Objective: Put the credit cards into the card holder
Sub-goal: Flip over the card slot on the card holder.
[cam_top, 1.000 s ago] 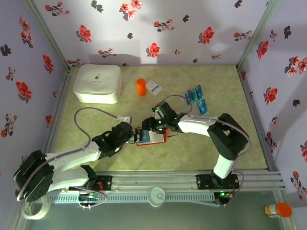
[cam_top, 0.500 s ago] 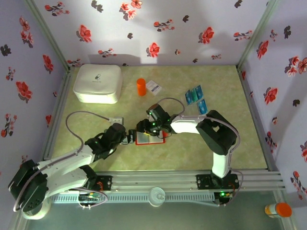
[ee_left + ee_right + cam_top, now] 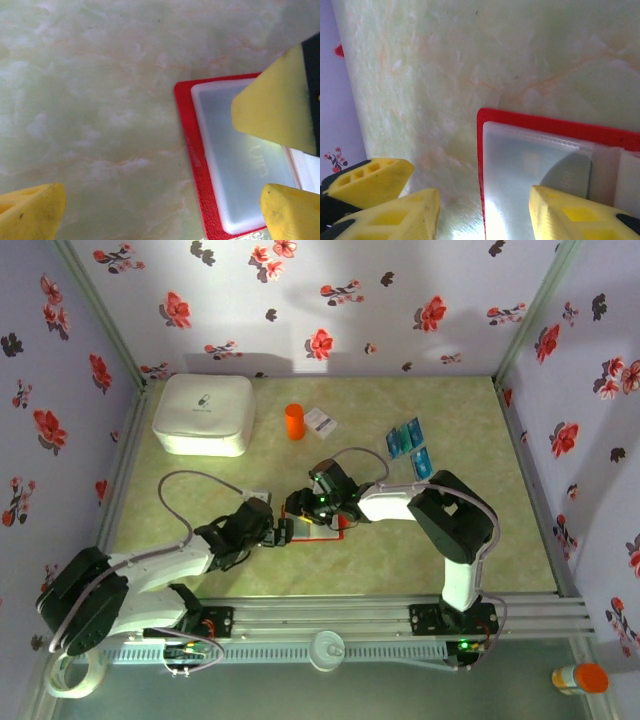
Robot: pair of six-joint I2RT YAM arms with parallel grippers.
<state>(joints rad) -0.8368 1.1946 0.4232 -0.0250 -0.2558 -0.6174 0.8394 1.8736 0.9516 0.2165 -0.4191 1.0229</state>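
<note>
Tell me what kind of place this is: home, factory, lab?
Likely a lab data-collection cell, not a real room: floral-print panel walls box in a marbled tabletop, and the left arm and right arm are bolted to an aluminium rail at its near edge.

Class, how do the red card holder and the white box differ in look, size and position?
Colour: the card holder is red with pale clear pockets; the white box is white all over. Size: the holder is small and flat; the box is far bigger and bulkier. Position: the holder lies mid-table; the box sits at the far left corner. Both are rectangular and rest on the table.
</note>
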